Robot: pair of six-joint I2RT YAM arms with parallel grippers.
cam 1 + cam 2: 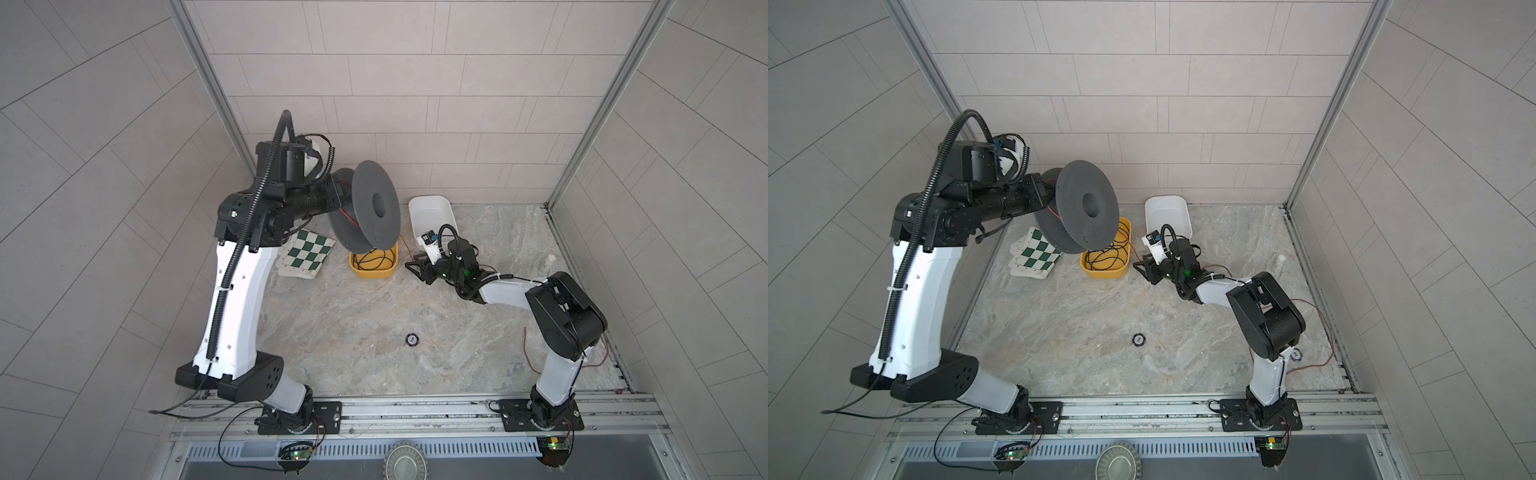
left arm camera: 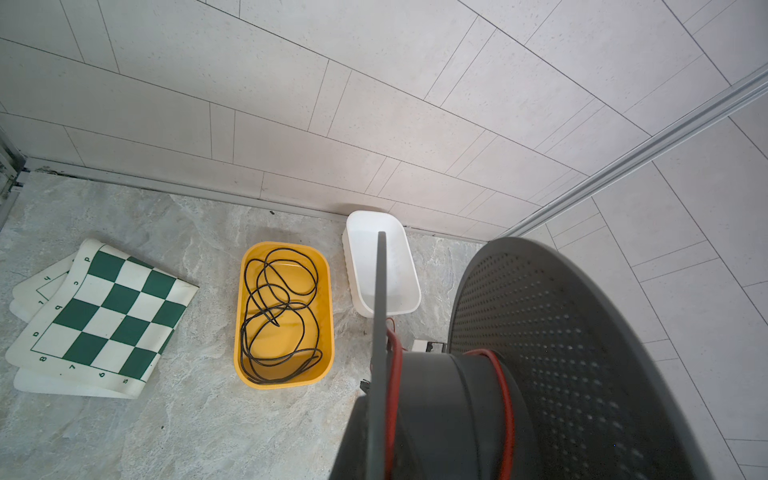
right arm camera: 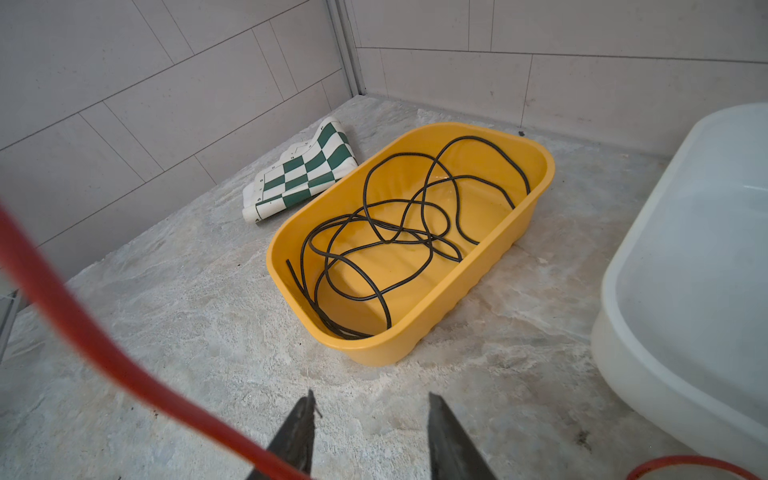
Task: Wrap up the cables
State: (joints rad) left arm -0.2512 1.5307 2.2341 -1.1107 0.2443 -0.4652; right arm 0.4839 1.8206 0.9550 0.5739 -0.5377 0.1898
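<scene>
A dark grey spool (image 1: 374,208) hangs in the air at the back left, carried by my left gripper (image 1: 334,195), which is shut on its near flange; the fingers are hidden behind the spool. The red cable (image 2: 505,390) makes a couple of turns around the hub. From the spool it drops to the table (image 1: 405,245) next to my right gripper (image 1: 411,266). More red cable lies loose by the right arm's base (image 1: 1325,328). In the right wrist view my right gripper (image 3: 370,399) is open just above the table, and the red cable (image 3: 83,332) crosses in front of one finger, not between them.
A yellow tub (image 1: 365,276) holding a thin black cable (image 3: 374,232) sits under the spool. A white tub (image 1: 430,212) stands behind the right gripper. A green-checked mat (image 1: 305,253) lies at the back left. A small round black disc (image 1: 411,339) lies mid-table.
</scene>
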